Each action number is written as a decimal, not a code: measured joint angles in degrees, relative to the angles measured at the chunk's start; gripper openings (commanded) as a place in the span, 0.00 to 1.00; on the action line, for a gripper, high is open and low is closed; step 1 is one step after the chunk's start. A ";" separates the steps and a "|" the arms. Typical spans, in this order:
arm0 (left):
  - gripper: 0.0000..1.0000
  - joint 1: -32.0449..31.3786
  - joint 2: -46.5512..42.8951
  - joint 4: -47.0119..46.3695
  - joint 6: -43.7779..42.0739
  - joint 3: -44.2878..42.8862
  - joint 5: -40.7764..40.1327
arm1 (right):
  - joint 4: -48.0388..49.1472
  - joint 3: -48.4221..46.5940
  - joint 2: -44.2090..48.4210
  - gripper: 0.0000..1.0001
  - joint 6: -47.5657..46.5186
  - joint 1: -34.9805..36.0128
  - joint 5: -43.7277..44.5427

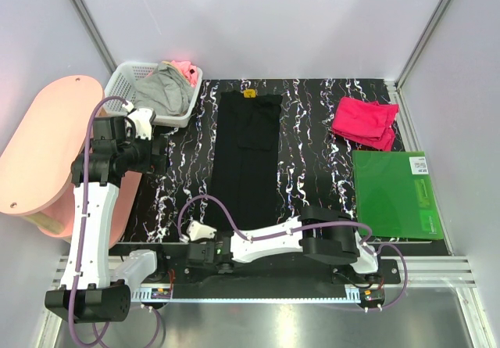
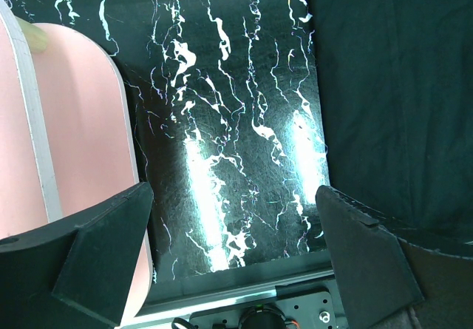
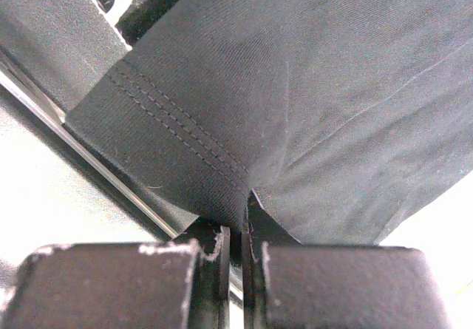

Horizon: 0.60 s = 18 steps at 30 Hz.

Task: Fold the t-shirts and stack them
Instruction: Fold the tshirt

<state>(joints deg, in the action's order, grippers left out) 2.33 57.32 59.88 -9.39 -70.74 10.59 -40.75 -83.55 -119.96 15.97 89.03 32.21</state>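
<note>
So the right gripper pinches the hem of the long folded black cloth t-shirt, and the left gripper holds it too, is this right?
Only partly. The right gripper is shut on the hem of the black cloth t-shirt, but the left gripper holds nothing: the left wrist view shows its fingers wide apart over the marbled black table, beside the shirt.

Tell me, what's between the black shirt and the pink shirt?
Nothing but bare marbled tabletop between the black shirt and pink shirt, seen from the top camera.
</note>
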 measured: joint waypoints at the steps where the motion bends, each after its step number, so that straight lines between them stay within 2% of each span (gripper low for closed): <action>1: 0.99 0.00 0.00 0.00 0.00 0.00 0.00 | -0.04 -0.04 0.00 0.00 0.04 -0.02 -0.13; 11: 0.99 0.00 0.00 0.00 -0.02 0.00 0.02 | -5.68 -2.12 0.35 0.00 2.47 -0.20 -4.11; 18: 0.99 0.00 0.00 0.00 -0.02 0.00 0.02 | -14.67 -7.23 3.02 0.00 5.51 4.72 -5.53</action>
<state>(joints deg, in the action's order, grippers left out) 2.33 57.32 59.88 -9.41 -70.74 10.61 -55.42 -90.78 -116.95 21.47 93.76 26.68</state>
